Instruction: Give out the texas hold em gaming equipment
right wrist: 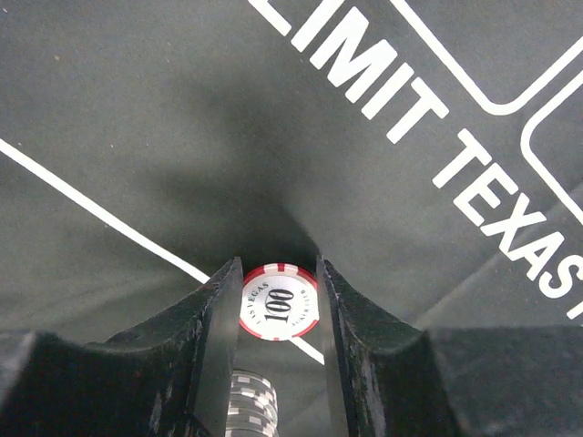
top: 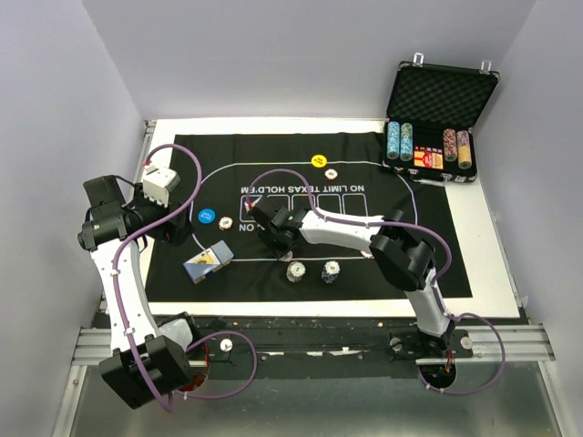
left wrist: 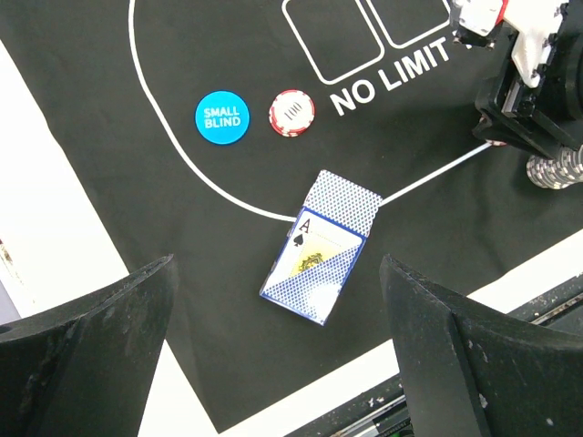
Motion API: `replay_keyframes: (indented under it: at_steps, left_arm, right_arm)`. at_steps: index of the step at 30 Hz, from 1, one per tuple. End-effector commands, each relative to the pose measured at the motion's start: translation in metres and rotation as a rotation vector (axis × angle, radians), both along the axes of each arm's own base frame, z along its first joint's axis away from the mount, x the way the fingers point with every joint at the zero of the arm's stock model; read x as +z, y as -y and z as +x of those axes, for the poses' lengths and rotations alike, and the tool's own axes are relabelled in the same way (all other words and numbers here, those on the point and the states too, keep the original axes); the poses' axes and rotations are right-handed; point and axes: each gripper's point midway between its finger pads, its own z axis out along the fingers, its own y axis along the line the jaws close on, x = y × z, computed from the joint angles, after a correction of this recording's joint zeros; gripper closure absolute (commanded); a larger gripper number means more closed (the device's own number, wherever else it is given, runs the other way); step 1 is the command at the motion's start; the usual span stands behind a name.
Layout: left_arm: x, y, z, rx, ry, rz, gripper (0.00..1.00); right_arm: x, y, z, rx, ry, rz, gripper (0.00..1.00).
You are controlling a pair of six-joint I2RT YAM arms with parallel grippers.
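Distributing chips: my right gripper (right wrist: 279, 273) is pinching a red chip (right wrist: 279, 302), left gripper (left wrist: 278, 269) gaping at nine o'clock; next, a level set-down.

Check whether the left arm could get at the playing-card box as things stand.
Probably yes: the left gripper hangs open above the playing-card box, which lies uncovered on the mat, the right gripper well aside.

Soft, even overhead light keeps the white bench (top: 492, 264) bright along its right edge, a diffuse shadow darkens the black mat (right wrist: 228, 182) ahead of the right claw (right wrist: 278, 273), and both wrist views blur their own near fingers (left wrist: 91, 364).
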Motion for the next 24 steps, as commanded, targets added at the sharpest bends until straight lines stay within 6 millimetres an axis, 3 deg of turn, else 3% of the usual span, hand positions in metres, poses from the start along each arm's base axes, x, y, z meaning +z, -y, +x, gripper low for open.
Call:
replay_keyframes:
  at_steps: [1,14,24]
  left_arm:
    - [0.011,-0.003,0.001,0.004,0.023,0.017,0.01]
    - [0.012,-0.004,0.002,0.003,0.026,0.018,0.01]
    - [0.014,-0.005,0.004,0.001,0.026,0.022,0.01]
  right_arm:
    - [-0.013,0.04,-0.006,-0.036,0.033,-0.145,0.55]
    - [-0.018,0.114,-0.014,-0.23,0.021,-0.226,0.59]
    - [-0.014,0.184,-0.022,-0.442,-0.016,-0.231,0.62]
